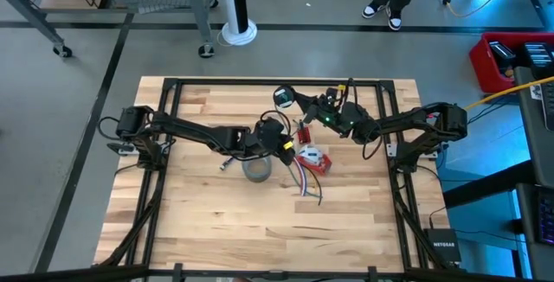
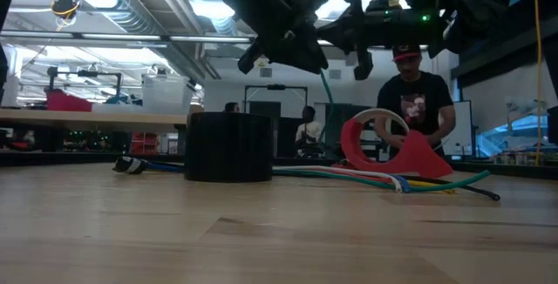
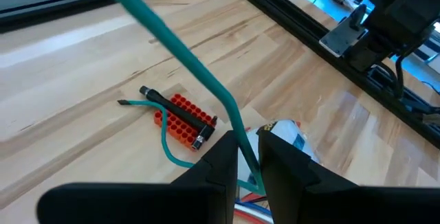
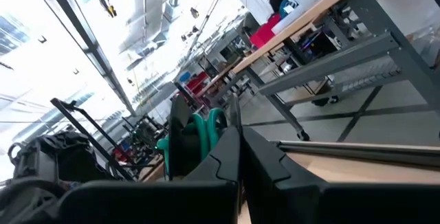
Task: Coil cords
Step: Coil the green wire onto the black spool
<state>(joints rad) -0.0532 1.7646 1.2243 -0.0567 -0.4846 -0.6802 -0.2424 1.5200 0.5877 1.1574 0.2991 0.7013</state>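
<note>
1. Your green cord (image 3: 206,80) is up off the table, stretched in the air between the two grippers, above and beyond the red tape dispenser (image 1: 313,158) as the high view shows it.
2. In the left wrist view the cord runs as one taut slanted line over the wood and passes down between the left gripper (image 3: 249,159) fingers; a second length hangs in the air below them, its end seen beside the red pegged block (image 3: 180,119).
3. Your left gripper has its fingers drawn in to a narrow gap with the cord pinched in it. In the high view it (image 1: 281,142) sits just beside the dispenser, on the side toward the grey tape roll (image 1: 257,169).
4. Your right gripper (image 4: 239,145) is fully closed, and green loops of cord (image 4: 204,129) are bunched against its fingers. In the high view it (image 1: 322,109) hangs beyond the dispenser, near the table's far edge.
5. A dark-barrelled pen-like tool (image 3: 179,114) lies across the red pegged block, which sits just beyond the dispenser.
6. Loose coloured cables (image 1: 305,182) trail from the dispenser toward the near edge of the table (image 1: 216,221).
7. In the low view the grey tape roll shows as a dark cylinder (image 2: 230,146) standing beside the dispenser (image 2: 392,149), and a person (image 2: 420,101) stands in the room behind the dispenser.
</note>
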